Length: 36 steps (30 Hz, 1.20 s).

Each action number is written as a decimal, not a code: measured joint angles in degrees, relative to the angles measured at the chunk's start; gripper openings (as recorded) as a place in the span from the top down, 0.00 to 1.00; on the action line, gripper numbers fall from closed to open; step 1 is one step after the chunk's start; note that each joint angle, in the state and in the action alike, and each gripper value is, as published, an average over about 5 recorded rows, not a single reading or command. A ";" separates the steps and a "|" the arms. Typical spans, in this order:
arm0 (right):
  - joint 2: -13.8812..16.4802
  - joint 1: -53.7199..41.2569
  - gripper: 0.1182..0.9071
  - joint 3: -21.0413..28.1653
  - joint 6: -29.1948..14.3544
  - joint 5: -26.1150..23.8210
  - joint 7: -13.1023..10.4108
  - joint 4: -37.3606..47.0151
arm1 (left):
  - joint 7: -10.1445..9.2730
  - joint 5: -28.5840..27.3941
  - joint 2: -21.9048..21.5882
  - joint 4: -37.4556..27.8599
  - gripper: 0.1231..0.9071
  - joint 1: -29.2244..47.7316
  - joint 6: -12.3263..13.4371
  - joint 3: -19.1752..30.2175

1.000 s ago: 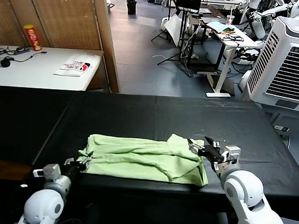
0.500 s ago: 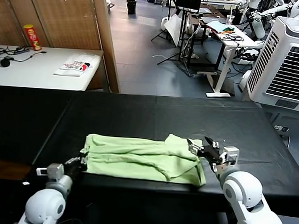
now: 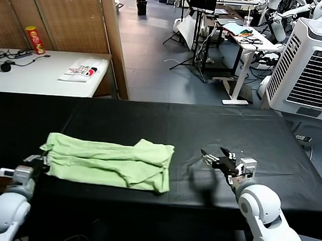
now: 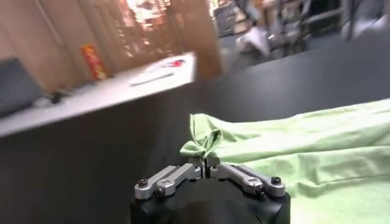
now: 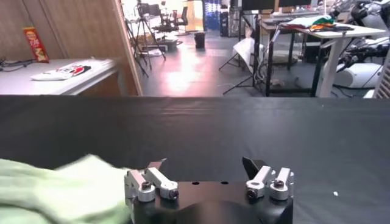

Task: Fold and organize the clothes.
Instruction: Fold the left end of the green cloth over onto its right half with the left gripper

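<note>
The lime-green shirt [image 3: 112, 162] is seen in the lower left of the head view, folded lengthwise on the black table [image 3: 215, 129], near the front edge. Its left end is pinched by the left gripper [image 3: 40, 160], whose jaws are pressed together on a small puckered fold of fabric, as is shown plainly in the left wrist view [image 4: 204, 143]. The hold is probably placed at that corner so that the garment can be dragged or spread sideways before further folding.

The right gripper [image 3: 216, 158] is held low over bare cloth in the lower middle-right of the head view, its jaws spread wide and nothing between them; it is set well apart from the shirt's right edge. In the right wrist view only a blurred part of the shirt [image 5: 55, 192] is caught at the lower left.

Nothing is found on the table in the way of either arm. Behind it, a white side table [image 3: 43, 72] with a red-and-yellow can [image 3: 35, 39] is seen at upper left, and a large white louvred machine [image 3: 309, 69] at upper right. The folding is judged well along.
</note>
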<state>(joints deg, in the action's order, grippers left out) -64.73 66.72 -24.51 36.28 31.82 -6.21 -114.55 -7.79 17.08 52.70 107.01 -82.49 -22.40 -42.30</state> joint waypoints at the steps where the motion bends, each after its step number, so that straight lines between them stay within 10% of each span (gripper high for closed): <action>1: -0.07 0.21 0.14 -0.12 -0.01 -0.16 -0.07 -0.15 | -0.42 0.31 0.02 0.68 0.96 -0.07 -0.53 0.15; 15: -1.26 4.39 0.14 -2.28 -0.97 -3.24 -0.11 -1.89 | -8.52 17.76 10.31 15.92 0.96 4.06 -10.40 13.91; 36: -2.12 4.85 0.14 -1.66 -1.12 -4.07 0.19 -1.64 | -10.55 19.28 20.31 17.98 0.96 7.73 -10.81 28.76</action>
<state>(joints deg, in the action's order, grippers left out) -66.85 71.57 -26.17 35.15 27.74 -6.02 -116.19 -18.33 36.36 73.01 124.99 -74.76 -33.21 -13.54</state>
